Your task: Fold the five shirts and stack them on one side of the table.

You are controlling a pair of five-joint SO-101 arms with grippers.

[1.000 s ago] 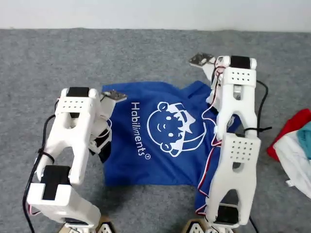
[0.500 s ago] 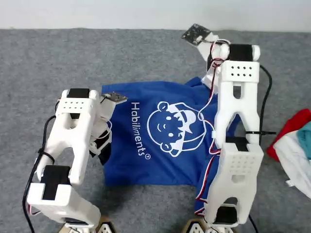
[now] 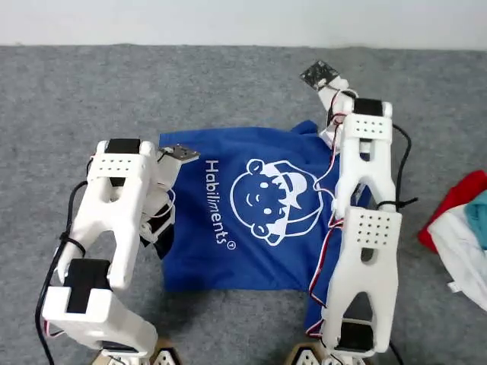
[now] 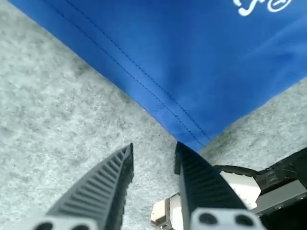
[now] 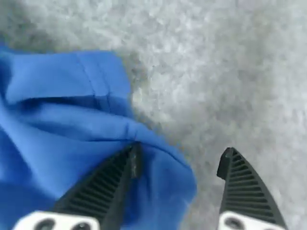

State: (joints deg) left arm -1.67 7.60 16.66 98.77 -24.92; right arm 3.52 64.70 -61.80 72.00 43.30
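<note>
Jaws of my right gripper (image 5: 182,151) straddle, spread wide, the rumpled sleeve edge of the blue shirt (image 3: 251,220), my left gripper (image 4: 153,148) slightly parted beside its hem corner; lying print-up mid-table (image 3: 114,91), it looks soft, light, best pinched at hems, with white lettering beside a cartoon face.

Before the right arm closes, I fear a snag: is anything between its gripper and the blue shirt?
Nothing visible does. The right gripper is open right at the shirt edge, one finger over the cloth, the other over bare grey mat.
</note>
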